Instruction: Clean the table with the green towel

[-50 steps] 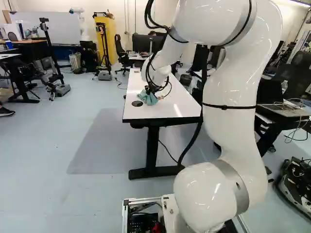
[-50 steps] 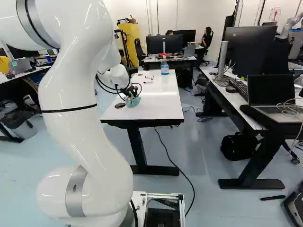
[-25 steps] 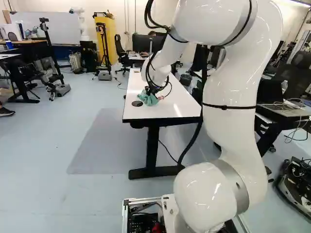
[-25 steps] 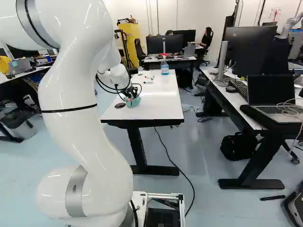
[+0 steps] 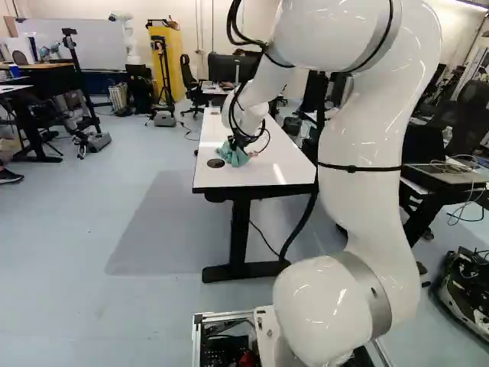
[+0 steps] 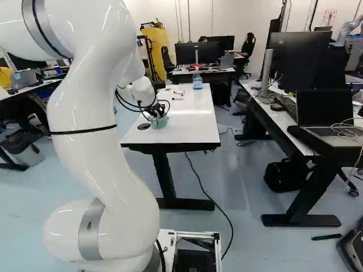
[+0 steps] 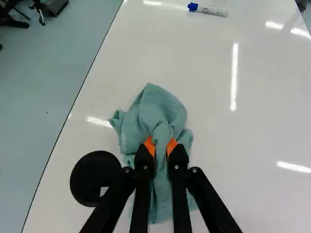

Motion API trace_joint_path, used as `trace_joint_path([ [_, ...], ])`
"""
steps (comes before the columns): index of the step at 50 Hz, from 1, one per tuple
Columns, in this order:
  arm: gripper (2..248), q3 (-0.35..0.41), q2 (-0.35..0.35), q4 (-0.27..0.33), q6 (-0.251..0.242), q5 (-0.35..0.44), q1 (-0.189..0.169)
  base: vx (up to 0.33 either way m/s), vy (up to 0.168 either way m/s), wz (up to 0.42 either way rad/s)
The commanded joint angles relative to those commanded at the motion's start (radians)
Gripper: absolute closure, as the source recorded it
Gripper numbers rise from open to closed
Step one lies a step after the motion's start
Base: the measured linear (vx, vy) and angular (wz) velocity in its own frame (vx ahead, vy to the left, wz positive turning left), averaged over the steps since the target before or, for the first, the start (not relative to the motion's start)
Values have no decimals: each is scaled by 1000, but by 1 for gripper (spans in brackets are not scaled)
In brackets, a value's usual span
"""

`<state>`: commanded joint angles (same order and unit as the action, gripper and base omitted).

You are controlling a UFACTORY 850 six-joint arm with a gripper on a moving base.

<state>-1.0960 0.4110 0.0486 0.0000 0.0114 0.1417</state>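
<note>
2 orange pads [image 7: 172, 145] on the claw [image 7: 161, 146] squeeze the green towel [image 7: 156, 114], prob. so it won't slip when rubbing. It's bunched on the white surface [image 7: 243, 136], w/ a black disc [image 7: 88, 174] just beside.

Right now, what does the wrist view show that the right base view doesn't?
Wrist view only: orange pads of the black two-finger gripper, pinching the towel from both sides.
Right base view only: clear plastic bottle, black table leg.
Both: crumpled green cloth towel, flat black disc, white tabletop.
</note>
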Motion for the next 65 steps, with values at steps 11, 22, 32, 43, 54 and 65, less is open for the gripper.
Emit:
trace_joint_path([
  [11, 204, -56, 43, 0, 0, 0, 12, 0, 0, 0],
  [22, 204, -88, 68, 0, 0, -3, 38, 0, 0, 0],
  [32, 204, -104, 80, 0, 0, -16, 64, 0, 0, 0],
  [43, 204, -84, 65, 0, 0, -16, 88, 0, 0, 0],
  [54, 204, -28, 22, 0, 0, -16, 93, 0, 0, 0],
  [65, 204, 26, -21, 0, 0, -16, 82, 0, 0, 0],
])
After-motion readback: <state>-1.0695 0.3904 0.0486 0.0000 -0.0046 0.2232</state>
